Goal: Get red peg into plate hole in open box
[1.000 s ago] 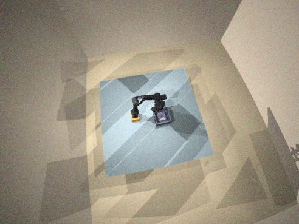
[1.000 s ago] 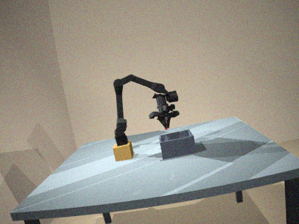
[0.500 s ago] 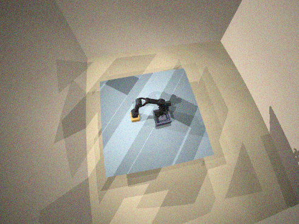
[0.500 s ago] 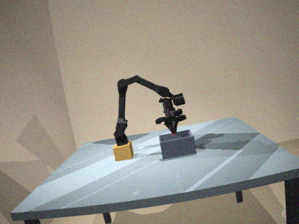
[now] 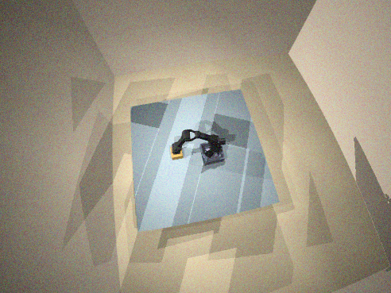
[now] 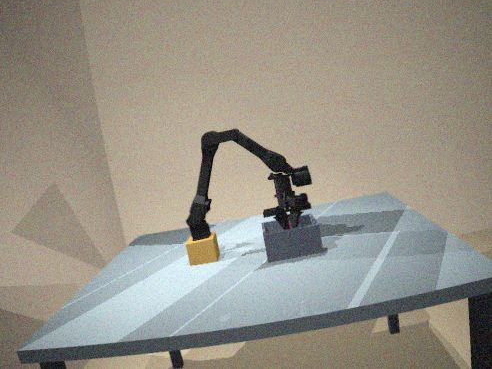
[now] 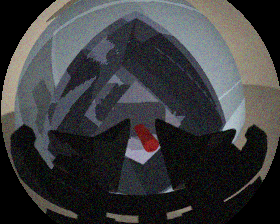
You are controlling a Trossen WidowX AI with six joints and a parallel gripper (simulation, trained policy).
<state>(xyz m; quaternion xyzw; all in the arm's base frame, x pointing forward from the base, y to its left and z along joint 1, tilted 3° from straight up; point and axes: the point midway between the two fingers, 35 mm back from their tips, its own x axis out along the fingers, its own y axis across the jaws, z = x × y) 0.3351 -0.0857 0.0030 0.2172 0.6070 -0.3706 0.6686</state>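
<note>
The box is dark grey-blue, open at the top, and stands on the table. Its paler plate shows at the bottom in the wrist view. My gripper points down into the box, its fingers parted. The red peg stands between the fingers, leaning a little, with a gap to the left finger and its near end close to the right one. The peg's lower end is near the plate; the hole is hidden, so I cannot tell how deep it sits.
The arm's yellow-orange base block stands on the table, to the left of the box in the top and exterior views. The box walls rise around the fingers on all sides. Shadow bands cross the table top.
</note>
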